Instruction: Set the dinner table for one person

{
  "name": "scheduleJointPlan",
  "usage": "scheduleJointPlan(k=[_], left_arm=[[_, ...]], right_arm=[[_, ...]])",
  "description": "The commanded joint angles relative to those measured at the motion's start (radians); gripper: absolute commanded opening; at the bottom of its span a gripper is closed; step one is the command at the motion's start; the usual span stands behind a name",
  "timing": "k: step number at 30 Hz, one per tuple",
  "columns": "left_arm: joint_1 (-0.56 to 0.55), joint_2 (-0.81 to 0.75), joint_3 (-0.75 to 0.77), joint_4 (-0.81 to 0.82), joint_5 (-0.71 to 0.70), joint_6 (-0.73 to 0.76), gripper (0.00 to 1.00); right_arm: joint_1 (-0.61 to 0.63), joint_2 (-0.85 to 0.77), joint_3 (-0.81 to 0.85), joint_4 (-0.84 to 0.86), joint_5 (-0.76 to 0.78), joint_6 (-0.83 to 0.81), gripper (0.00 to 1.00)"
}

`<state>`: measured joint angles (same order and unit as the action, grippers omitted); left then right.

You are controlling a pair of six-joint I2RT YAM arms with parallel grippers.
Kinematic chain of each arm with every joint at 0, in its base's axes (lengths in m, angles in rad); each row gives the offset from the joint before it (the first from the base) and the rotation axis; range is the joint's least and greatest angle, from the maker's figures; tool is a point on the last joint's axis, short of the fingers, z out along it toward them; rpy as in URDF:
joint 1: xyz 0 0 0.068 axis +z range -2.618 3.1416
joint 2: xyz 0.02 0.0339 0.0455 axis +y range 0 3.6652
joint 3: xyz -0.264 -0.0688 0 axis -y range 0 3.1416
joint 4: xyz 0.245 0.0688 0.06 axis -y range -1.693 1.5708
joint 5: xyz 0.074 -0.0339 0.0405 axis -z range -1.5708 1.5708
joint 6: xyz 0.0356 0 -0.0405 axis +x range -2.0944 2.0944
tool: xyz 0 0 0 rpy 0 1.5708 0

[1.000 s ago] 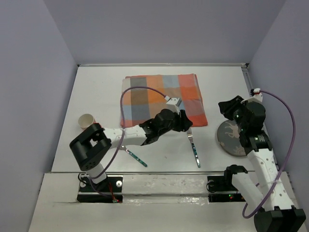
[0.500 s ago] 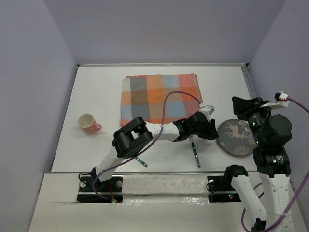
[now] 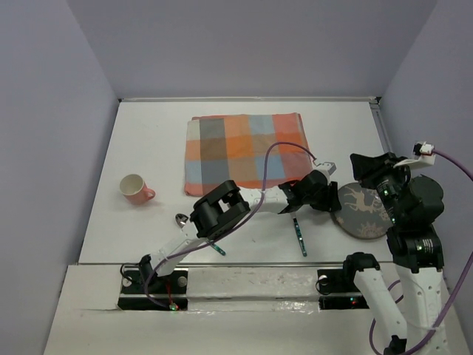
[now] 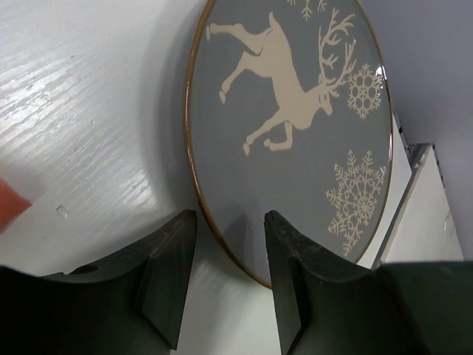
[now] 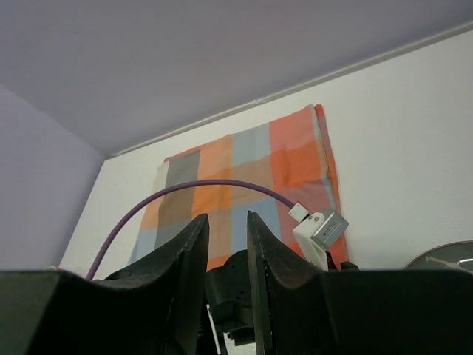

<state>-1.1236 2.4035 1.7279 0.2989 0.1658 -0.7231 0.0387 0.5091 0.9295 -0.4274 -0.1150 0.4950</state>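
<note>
The grey plate (image 3: 363,213) with a white deer lies at the right of the white dinner table (image 3: 148,133). My left gripper (image 3: 330,198) reaches across to the plate's left rim. In the left wrist view the plate (image 4: 295,126) fills the upper frame, and my left gripper (image 4: 229,222) is open with the rim passing between its fingers, held by neither. My right gripper (image 3: 357,164) hangs above the plate's far edge. Seen from its wrist, the right gripper (image 5: 224,222) is open by a narrow gap with nothing in it.
An orange, grey and blue checked cloth (image 3: 247,148) lies at the back middle. A fork (image 3: 298,233) with a teal handle lies near the front edge. A spoon (image 3: 181,219) lies partly under the left arm, and a pink cup (image 3: 135,188) stands at the left.
My left arm has swung right from the cloth's front edge, past the fork, to the plate's rim. My right arm has lifted higher above the table.
</note>
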Motion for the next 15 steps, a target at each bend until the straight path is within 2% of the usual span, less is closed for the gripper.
scheduleJointPlan(k=[1,5,8,12,15], left_arm=[[-0.005,0.043,0.058,-0.032,0.023,-0.015,0.56],[-0.005,0.075,0.091,-0.041,-0.002,-0.016,0.49],[-0.005,0.088,0.093,-0.029,-0.020,-0.016,0.37],[-0.005,0.106,0.101,-0.006,-0.022,-0.022,0.03],[-0.005,0.097,0.081,0.014,-0.026,-0.018,0.00]], right_arm=[[-0.007,-0.011,-0.021,0.006,-0.014,-0.015,0.33],[-0.007,-0.011,-0.038,0.012,-0.017,-0.013,0.33],[-0.007,-0.011,-0.049,0.019,-0.028,-0.010,0.33],[-0.007,-0.003,-0.090,0.062,-0.047,0.010,0.33],[-0.007,0.008,-0.103,0.073,-0.060,0.011,0.33]])
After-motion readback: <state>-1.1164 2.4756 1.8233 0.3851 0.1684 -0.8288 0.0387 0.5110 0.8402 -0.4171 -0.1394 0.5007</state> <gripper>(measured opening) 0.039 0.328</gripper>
